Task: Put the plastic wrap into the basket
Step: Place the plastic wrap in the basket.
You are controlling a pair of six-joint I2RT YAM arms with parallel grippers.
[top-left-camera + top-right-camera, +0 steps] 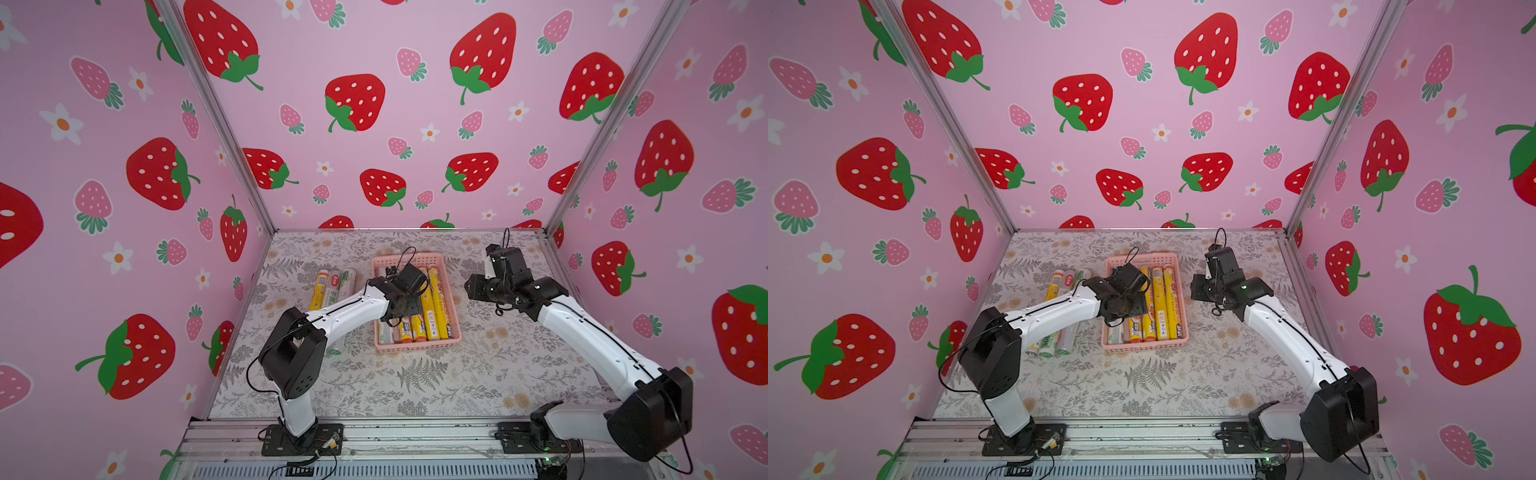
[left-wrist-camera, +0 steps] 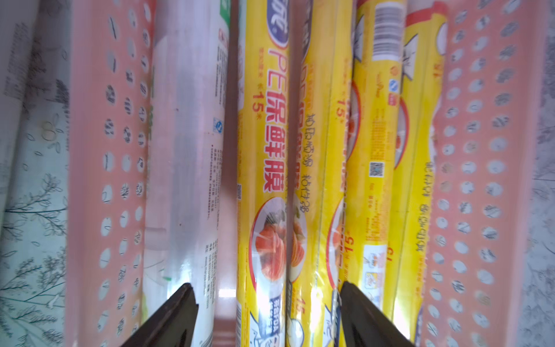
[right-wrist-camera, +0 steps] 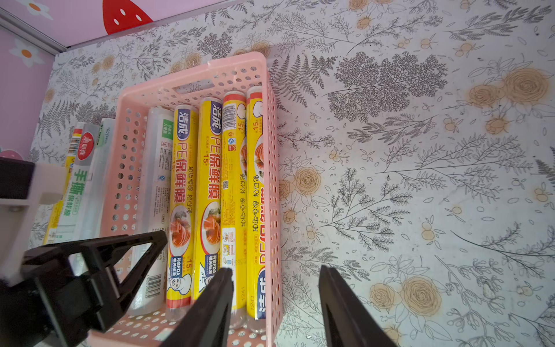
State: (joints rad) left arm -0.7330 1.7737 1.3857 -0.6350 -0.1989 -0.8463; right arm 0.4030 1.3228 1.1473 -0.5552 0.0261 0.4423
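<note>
While the left gripper (image 2: pixel 267 288) hangs with jaws parted and empty over five rolls (image 3: pixel 210 195) lying in the pink basket (image 1: pixel 417 345), three loose plastic-wrap rolls (image 1: pixel 328 286) lie on the table (image 1: pixel 415 386) at the basket's 9 o'clock, long axes roughly 12-to-6, nearer the left arm (image 1: pixel 349 307) than the right arm (image 1: pixel 582 328).

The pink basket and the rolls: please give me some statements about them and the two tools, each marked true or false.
1. The basket holds four yellow rolls and one white roll. True.
2. Every roll is in the basket. False: three rolls lie on the table beside it.
3. The right tool grips a yellow roll. False: its jaws stand open, holding nothing.
4. The left tool is open above the rolls in the basket. True.
</note>
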